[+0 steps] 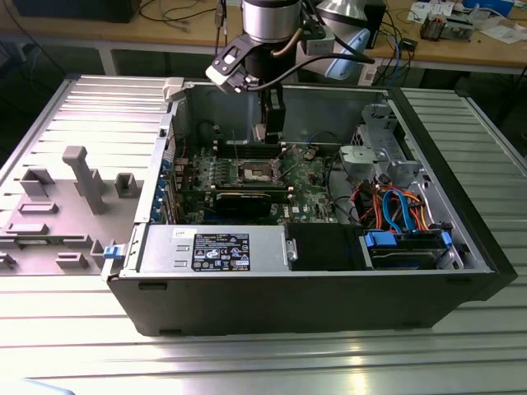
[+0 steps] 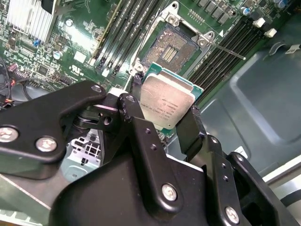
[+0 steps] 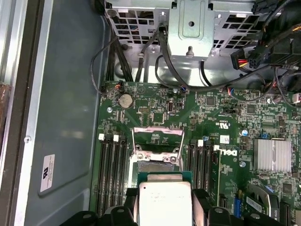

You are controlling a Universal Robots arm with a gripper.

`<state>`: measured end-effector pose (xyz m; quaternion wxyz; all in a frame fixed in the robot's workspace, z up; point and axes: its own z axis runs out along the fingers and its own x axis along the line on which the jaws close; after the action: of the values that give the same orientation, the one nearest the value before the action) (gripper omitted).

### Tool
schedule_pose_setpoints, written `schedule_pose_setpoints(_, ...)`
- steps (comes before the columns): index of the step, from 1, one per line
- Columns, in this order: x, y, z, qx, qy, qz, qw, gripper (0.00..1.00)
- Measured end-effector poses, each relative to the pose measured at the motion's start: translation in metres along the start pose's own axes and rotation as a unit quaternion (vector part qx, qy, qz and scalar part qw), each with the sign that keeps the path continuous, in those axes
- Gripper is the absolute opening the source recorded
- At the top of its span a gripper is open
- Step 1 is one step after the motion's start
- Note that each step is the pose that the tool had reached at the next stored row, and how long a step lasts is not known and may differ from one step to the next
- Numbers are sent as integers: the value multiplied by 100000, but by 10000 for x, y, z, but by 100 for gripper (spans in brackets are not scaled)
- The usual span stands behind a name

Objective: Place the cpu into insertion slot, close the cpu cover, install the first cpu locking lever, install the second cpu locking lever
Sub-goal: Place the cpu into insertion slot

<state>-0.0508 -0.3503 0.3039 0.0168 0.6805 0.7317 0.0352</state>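
Pincer (image 1: 270, 130) hangs inside the open computer case (image 1: 329, 304), over the middle of the green motherboard (image 1: 306, 174), near the insertion slot (image 1: 254, 171). Second wrist view now: the pincer is clamped on the cpu (image 2: 167, 101) by opposite edges, tilted, held clear above the board beside the bare slot. First wrist view: the cpu cover (image 3: 157, 130) stands tipped up, the slot is uncovered, and the cpu is apart from it.
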Motion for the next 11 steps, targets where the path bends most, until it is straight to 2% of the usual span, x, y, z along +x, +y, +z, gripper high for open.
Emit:
schedule_pose_setpoints(5, 0, -7, 23, -15, 1, 237, 100000, 55)
schedule_pose_setpoints(11, 0, -16, 100, -55, -194, 2615, 99966, 55)
